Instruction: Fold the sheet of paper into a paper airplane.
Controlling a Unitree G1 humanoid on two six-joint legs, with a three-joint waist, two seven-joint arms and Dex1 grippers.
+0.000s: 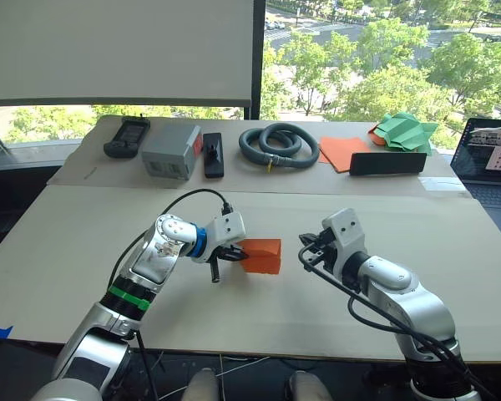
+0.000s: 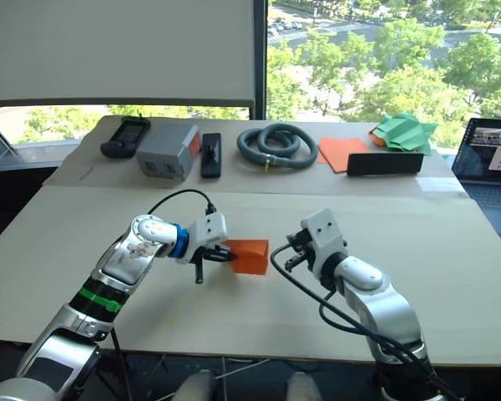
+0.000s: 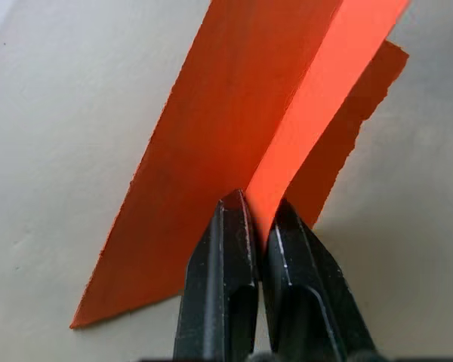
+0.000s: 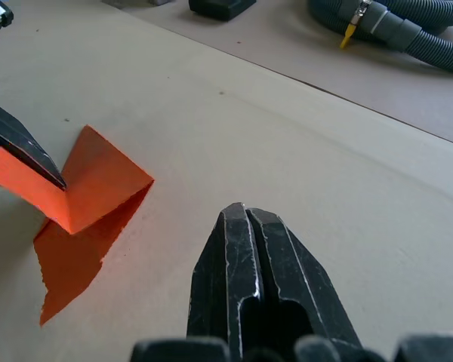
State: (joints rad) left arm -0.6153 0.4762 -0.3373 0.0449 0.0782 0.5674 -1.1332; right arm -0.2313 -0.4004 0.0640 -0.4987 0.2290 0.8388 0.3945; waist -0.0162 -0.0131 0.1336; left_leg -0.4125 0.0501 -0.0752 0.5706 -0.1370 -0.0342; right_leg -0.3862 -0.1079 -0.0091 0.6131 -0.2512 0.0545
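Big windows with green trees behind, and a wide tan tabletop in front. Orange sheet of paper near the middle of the tabletop, between the two hands. Already bent over once, with one flap lifted up and the rest lying flat. Left hand pinched shut on the edge of that lifted flap. Right hand close by on the other side, fingers pressed together, holding nothing and not touching the paper.

Looks like an early fold, with the flap raised and not yet pressed down. No pointed nose and no fin yet, so most of the work still to come.

Next, probably: close the free right hand on the paper to take it, while the left hand opens and lets go. Thin paper, so easy to slip or crumple if pulled too hard.

Far back: a grey hose, a grey box, a flat orange sheet, some green folded paper and a laptop.
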